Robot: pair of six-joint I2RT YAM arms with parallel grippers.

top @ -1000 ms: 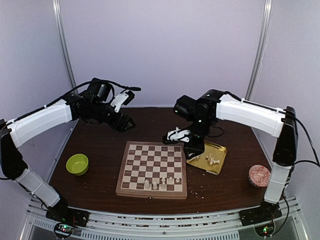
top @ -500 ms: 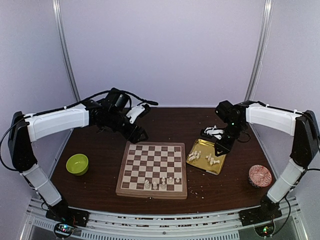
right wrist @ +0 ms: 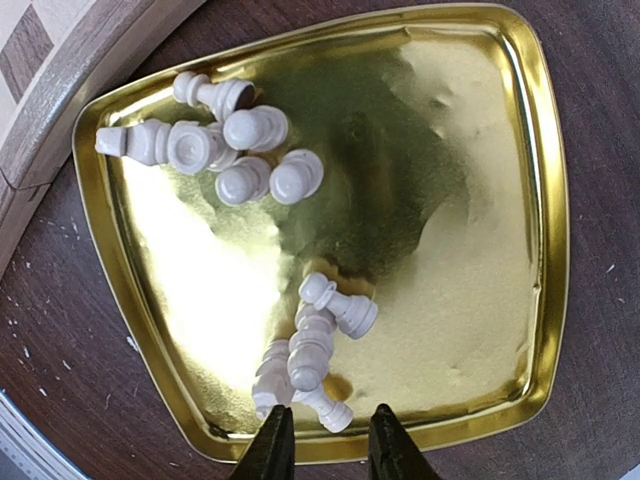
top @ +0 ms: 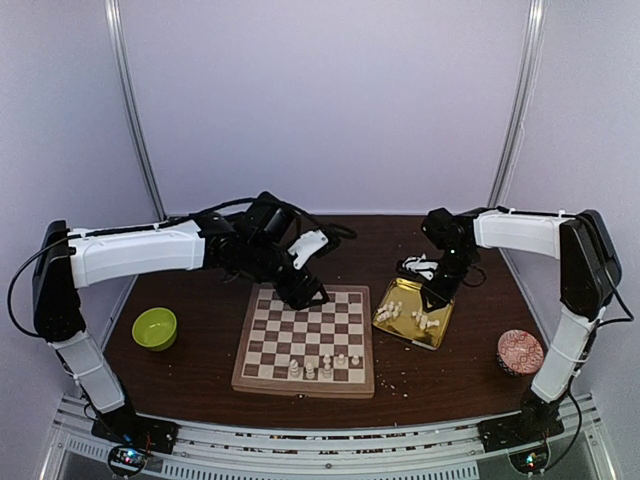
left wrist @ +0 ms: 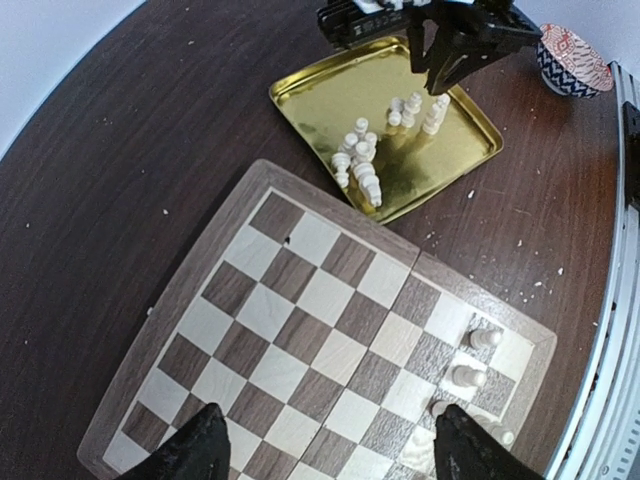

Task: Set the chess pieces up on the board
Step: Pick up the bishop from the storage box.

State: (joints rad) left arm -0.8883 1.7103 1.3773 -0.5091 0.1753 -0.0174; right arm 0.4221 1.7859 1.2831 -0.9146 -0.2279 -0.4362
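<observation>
Black left gripper [top: 312, 295] now over board [top: 300, 332], right gripper [right wrist: 325, 440] lowered above tray [right wrist: 450, 200]

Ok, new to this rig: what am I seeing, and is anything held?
Two robot arms stand at the table's near edge. The wide picture is from a fixed camera above and behind them; the other two are from wrist cameras. On the table: a wooden board with a few white chess pieces along its near edge, a gold tray with more pieces, a green bowl, a patterned bowl. The left fingers hang wide open over the board; the right fingers, narrowly apart, hover over the tray. Neither holds anything.
</observation>
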